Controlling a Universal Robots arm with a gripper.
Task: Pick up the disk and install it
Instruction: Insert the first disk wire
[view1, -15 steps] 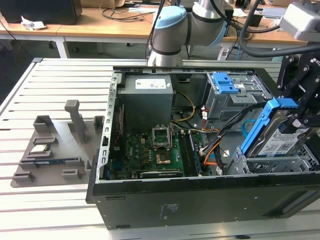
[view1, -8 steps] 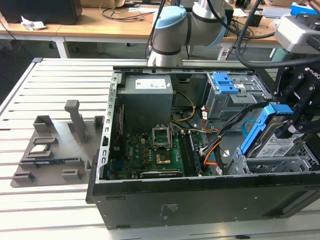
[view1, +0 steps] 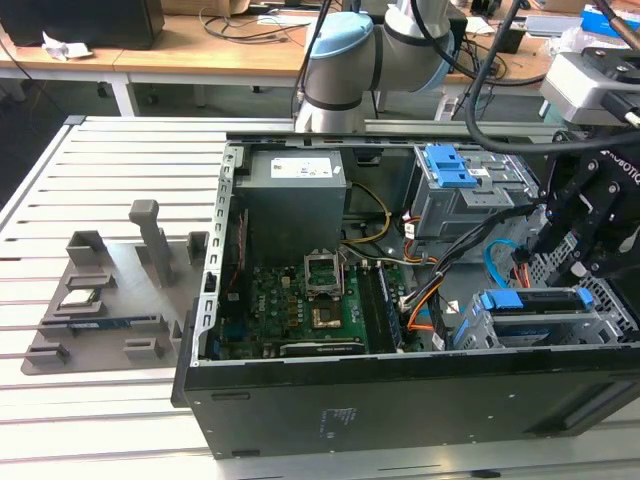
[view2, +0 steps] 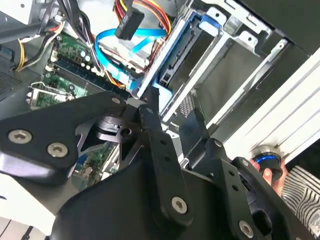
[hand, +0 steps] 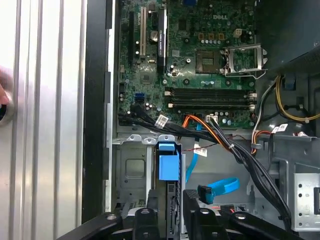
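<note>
Blue-framed disk (view1: 535, 300) sits edge-up in the lower drive cage (view1: 545, 325) of the open PC case (view1: 400, 400), at the exterior view's right. Gripper (view1: 585, 255) hangs right above it, close; contact not clear from here. Case lies on a slatted aluminium worktop (view1: 100, 180); grey parts tray (view1: 100, 300) is at the exterior view's left.

Second wrist view: black gripper links in front, blue carrier edge of the disk (view2: 177, 55) in the cage slot past them.

First wrist view: jaws straddle the disk (hand: 168, 167), one finger (hand: 152, 210) each side, spread, small gaps, not clamped. Motherboard (hand: 190, 60) beyond.
</note>
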